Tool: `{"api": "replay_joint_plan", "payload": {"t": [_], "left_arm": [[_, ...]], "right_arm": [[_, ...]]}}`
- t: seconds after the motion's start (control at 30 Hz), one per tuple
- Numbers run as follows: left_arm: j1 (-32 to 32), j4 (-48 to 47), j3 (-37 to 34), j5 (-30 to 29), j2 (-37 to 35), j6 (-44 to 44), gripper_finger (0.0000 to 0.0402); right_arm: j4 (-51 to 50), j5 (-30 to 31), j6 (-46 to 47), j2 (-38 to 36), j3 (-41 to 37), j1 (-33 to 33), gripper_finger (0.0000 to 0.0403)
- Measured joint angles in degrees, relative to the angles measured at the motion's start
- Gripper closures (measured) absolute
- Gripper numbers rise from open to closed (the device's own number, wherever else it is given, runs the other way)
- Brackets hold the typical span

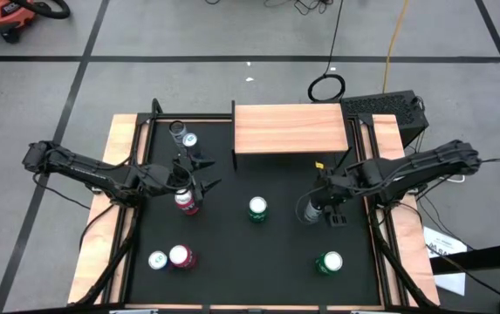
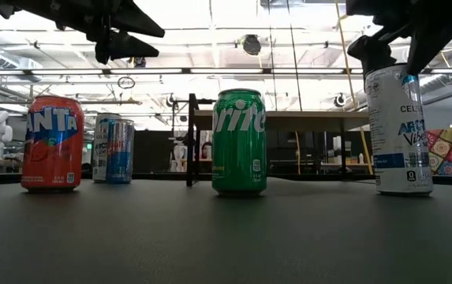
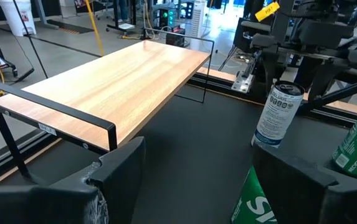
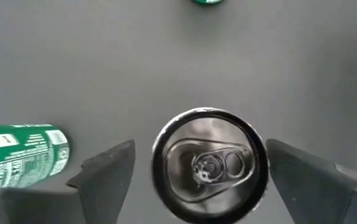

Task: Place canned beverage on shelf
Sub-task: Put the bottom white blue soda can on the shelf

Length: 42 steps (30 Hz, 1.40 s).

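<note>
The shelf (image 1: pixel 289 126), a light wood plank on thin black legs, stands at the table's far middle. A slim white can (image 1: pixel 306 212) stands upright to the right of centre. My right gripper (image 4: pixel 209 171) is open and points down over it, one finger on each side of the can's top (image 4: pixel 209 165) with a gap on both sides. In the low view the gripper (image 2: pixel 399 43) is level with the can's rim (image 2: pixel 397 71). My left gripper (image 1: pixel 206 173) is open and empty, raised above a red Fanta can (image 1: pixel 186 202). A green Sprite can (image 1: pixel 257 208) stands at the centre.
Another green can (image 1: pixel 330 262) stands near the front right. Two cans (image 1: pixel 169 258) stand at the front left and two slim cans (image 1: pixel 184 138) at the far left. Wooden rails (image 1: pixel 119 174) edge the black table. Bare table lies between the white can and the shelf.
</note>
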Motion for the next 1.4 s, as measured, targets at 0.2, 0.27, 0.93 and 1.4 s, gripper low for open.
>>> {"api": "replay_joint_plan", "payload": {"t": [0.2, 0.27, 0.93, 1.4], "left_arm": [[0.0, -1.1, 0.0, 0.0, 0.0, 0.0, 0.0107], [0.0, -1.1, 0.0, 0.0, 0.0, 0.0, 0.0107], [1.0, -1.1, 0.0, -0.5, 0.0, -1.3, 0.0107], [2.8, -1.0, 0.0, 1.2, 3.1, -3.1, 0.0107]], "right_arm": [[-0.7, 0.6, 0.0, 1.9, 0.0, 0.0, 0.0102], [-1.0, 0.6, 0.4, 2.2, 0.0, 0.0, 0.0117], [-12.3, 1.1, 11.6, -0.5, 16.6, -5.6, 0.0160], [-23.6, 2.0, 10.0, 1.1, 29.1, -21.8, 0.0159]]}}
